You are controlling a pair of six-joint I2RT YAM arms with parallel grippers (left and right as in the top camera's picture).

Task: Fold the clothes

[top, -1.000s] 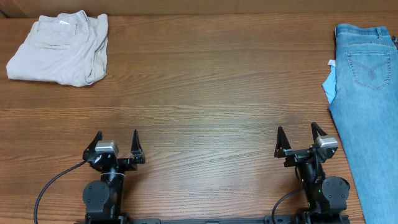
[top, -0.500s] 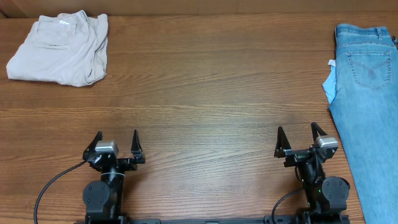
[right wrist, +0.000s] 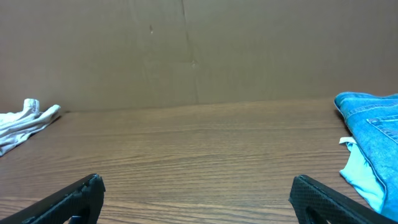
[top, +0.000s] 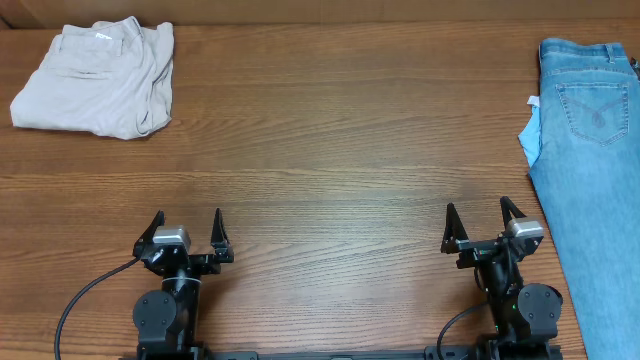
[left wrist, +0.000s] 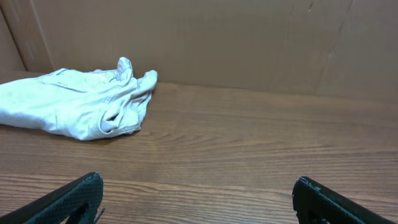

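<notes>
Both arms sit at the near edge of the table [top: 330, 150], wrists low, pointing toward the far side. Left gripper [top: 188, 214]: jaws spread wide, nothing between them. In the left wrist view I see both fingers [left wrist: 71, 198] at the bottom corners of the frame with bare wood grain between. Right gripper [top: 477, 204]: likewise released and empty, its fingers [right wrist: 73, 198] wide apart over bare table in the right wrist view. The whitish-grey trousers [top: 95, 78] lie in the far-left corner of the table, well apart from both grippers, as a compact rumpled bundle. The waistband, with a small white label, is toward the far edge, a pocket seam shows on top, and the right side is bunched into soft folds. From the left wrist camera the bundle appears at upper left, its bunched edge standing up slightly against the brown cardboard wall [left wrist: 249, 43] behind the table. I can only see its tip at the left edge of the right wrist view. A pair of light-blue denim jeans [top: 590, 150] lies flat along the right edge of the table, back pocket up, with a paler blue flap [top: 531, 135] sticking out of its left side. The jeans run just beside the right arm's base. A black cable [top: 85, 295] loops from the left arm toward the near-left corner.
</notes>
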